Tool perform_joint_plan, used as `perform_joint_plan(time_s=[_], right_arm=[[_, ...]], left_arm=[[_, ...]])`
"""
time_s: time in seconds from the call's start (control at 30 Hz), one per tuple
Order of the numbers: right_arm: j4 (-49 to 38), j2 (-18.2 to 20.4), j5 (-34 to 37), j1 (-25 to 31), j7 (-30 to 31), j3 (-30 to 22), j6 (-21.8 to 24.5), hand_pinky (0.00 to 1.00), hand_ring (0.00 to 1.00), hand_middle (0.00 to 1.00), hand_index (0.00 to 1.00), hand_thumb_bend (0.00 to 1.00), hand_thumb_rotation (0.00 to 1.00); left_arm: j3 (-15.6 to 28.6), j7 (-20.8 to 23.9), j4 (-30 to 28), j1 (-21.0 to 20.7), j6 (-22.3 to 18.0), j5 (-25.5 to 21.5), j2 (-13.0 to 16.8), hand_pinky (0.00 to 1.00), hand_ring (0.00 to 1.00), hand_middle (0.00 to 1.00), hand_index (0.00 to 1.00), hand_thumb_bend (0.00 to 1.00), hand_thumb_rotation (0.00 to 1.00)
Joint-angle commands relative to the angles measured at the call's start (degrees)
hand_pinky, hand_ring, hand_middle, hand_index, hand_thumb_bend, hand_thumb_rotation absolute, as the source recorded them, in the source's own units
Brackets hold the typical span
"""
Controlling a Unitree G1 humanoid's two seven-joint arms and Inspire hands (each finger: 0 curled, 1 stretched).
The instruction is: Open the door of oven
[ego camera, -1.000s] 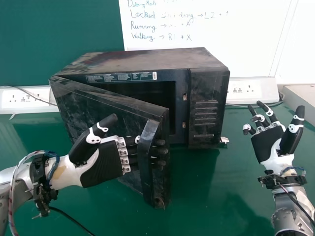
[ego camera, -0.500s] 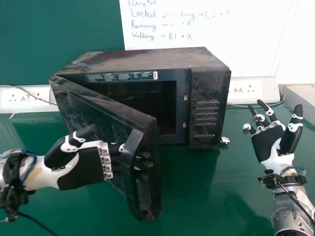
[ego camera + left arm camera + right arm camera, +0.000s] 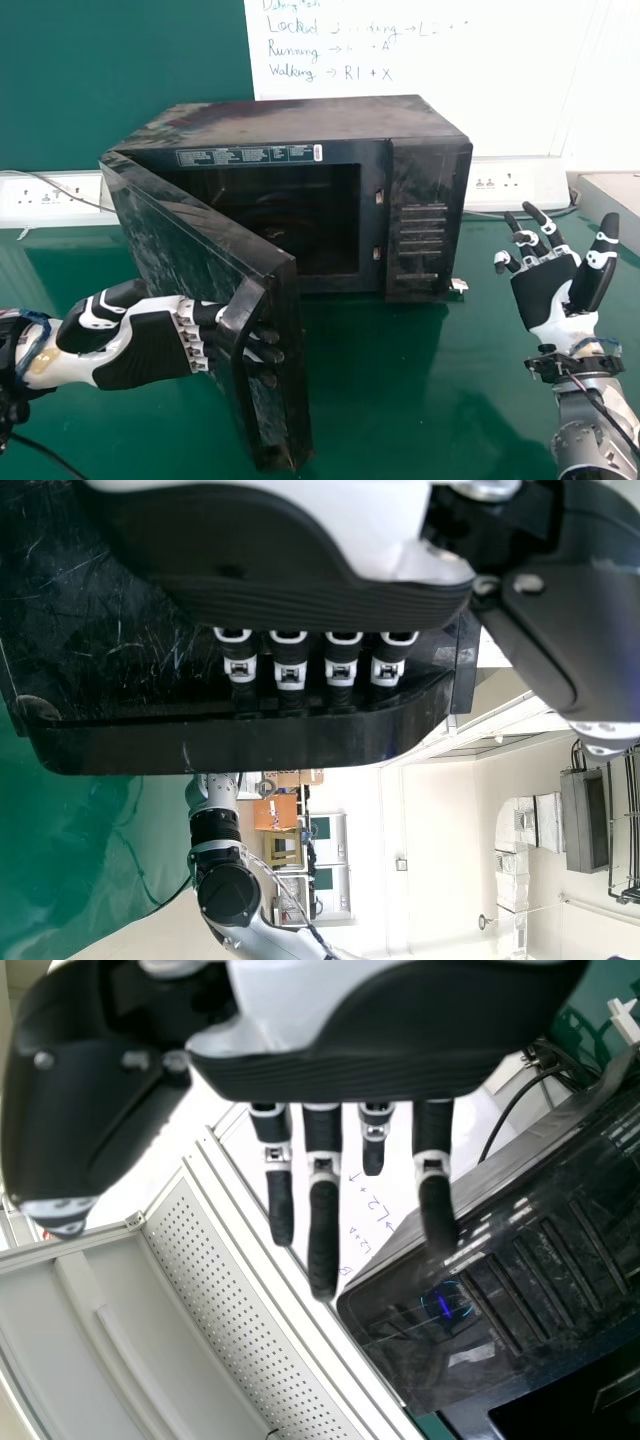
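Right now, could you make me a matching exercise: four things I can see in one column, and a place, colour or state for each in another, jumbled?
Things
1. Oven door
2. Left hand
3. Right hand
4. Table

Colour, place or state
A. Green
B. Off to the right, holding nothing
C. Standing open
D. Its fingers pass behind the handle

Right pairs: 1-C, 2-D, 3-B, 4-A
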Motion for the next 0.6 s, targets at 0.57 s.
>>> perform_joint_plan(time_s=[0.57], right_arm=[[0.6, -1.2, 0.1, -1.0, 0.3, -0.5, 0.2, 0.63, 0.83, 0.95, 0.90, 1.00, 0.87]], left_arm=[[8.9, -6.3, -7.2, -0.8, -7.7, -19.4, 6.1, 0.09, 0.10, 0.18, 0.57, 1.00, 0.75]])
